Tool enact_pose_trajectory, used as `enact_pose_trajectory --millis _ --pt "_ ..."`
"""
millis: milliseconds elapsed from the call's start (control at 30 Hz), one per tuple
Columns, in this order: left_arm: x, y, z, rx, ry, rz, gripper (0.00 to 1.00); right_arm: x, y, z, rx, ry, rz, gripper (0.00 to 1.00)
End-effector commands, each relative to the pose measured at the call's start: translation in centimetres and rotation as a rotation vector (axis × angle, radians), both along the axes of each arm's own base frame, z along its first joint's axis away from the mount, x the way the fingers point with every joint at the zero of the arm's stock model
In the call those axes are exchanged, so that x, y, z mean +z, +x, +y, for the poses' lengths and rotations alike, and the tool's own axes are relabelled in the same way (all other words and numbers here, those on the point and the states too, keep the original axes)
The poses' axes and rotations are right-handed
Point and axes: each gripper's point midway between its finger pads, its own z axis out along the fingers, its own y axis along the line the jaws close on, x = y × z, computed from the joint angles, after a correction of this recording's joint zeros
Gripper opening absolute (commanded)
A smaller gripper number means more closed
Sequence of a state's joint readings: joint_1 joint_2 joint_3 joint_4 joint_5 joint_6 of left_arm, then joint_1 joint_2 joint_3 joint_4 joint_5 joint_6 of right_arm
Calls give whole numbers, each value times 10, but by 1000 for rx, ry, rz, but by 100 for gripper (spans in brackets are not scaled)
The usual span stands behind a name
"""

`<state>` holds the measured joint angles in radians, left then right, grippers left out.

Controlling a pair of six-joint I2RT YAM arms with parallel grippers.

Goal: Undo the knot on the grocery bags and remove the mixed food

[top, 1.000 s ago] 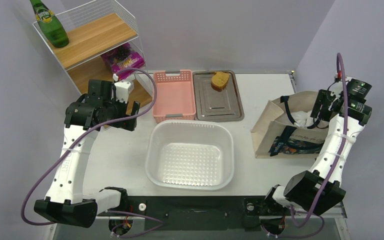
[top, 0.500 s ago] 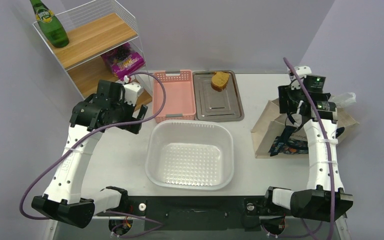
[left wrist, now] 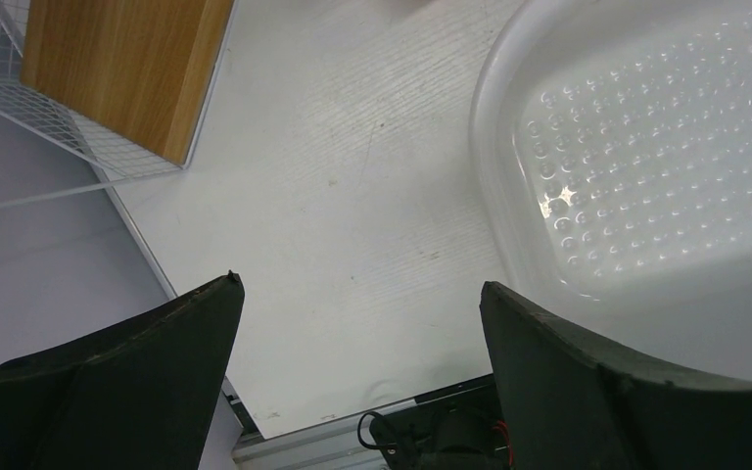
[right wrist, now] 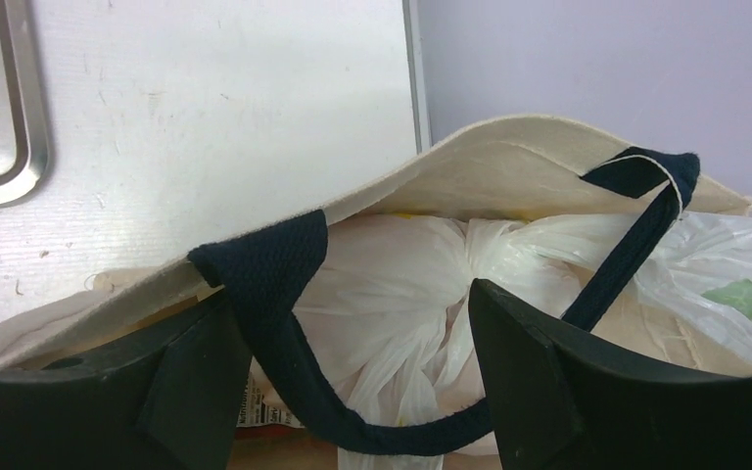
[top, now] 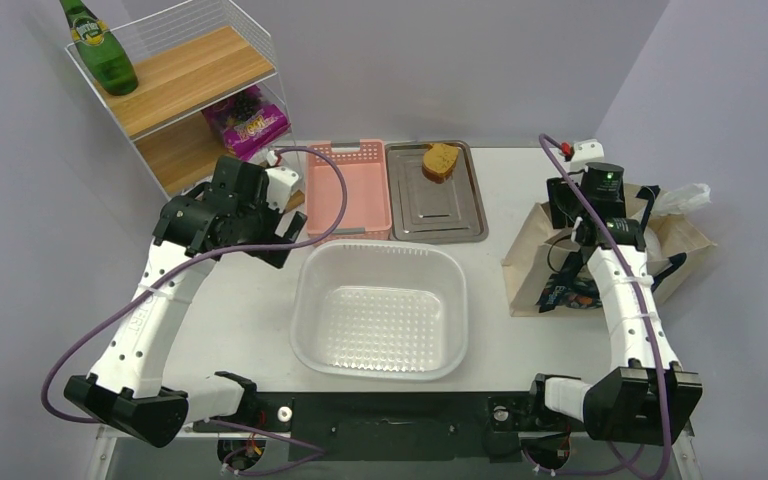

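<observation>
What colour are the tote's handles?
Navy handles on the cream canvas tote; clearest in the right wrist view.

Canvas tote (top: 537, 252) at the bench's (top: 245, 315) right edge, plastic bag (right wrist: 397, 284) inside; tub (top: 380, 245) centre; basket (top: 348, 200), tray (top: 438, 210) behind it.

bright even light, soft shadows, glare on tub (left wrist: 646, 147).

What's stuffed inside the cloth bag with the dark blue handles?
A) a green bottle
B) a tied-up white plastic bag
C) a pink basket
B: the right wrist view shows a knotted whitish plastic bag sitting inside the open canvas tote.
</observation>
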<state>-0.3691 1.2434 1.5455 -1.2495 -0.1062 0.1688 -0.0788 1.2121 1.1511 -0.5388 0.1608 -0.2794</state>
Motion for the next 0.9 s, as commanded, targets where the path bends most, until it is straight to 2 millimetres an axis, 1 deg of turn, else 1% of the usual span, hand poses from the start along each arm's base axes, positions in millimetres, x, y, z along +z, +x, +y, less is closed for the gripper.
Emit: enact_pose_trajectory --millis 0,100,133,167,267,333,433,467,500,567,633,667,700,733,767,800,833,867 --pt "16 4 1 -4 16 -57 91 15 1 2 41 8 -68 73" --pt "13 3 0 -14 24 -51 91 15 2 5 70 49 -65 73" --pt "12 3 1 -14 29 -49 91 16 0 -2 53 58 -60 73" --pt "12 3 0 -18 32 -48 91 17 2 3 88 98 -65 73" --pt "12 1 0 -25 36 -48 91 33 -7 -6 105 191 -83 73" --pt "11 1 -1 -32 39 -50 91 41 -15 -7 129 231 -86 75" --pt "9 1 -2 -38 40 -50 91 48 -26 -2 176 282 -84 76" --pt "8 1 -2 -39 42 -47 91 49 -29 6 208 307 -73 77" --pt "7 1 -3 -42 42 -46 91 49 -30 8 220 317 -69 78" --pt "5 1 -4 -46 46 -42 91 45 -34 15 246 343 -45 79" --pt "5 2 -3 -48 51 -43 91 35 -35 14 238 340 -5 79" --pt "5 2 -3 -50 53 -44 91 27 -37 9 213 317 20 79" --pt "5 1 -3 -52 54 -45 91 23 -37 7 211 301 34 79" --pt "5 1 -4 -55 55 -46 91 15 -39 1 189 266 56 79" --pt "5 1 -4 -55 55 -44 91 13 -39 1 188 248 61 79" --pt "5 0 -4 -56 54 -43 91 6 -39 -5 164 219 71 79" --pt "4 0 -4 -58 53 -41 91 1 -37 -4 162 197 58 80" --pt "2 0 -4 -57 52 -37 91 0 -36 -10 123 164 49 80"
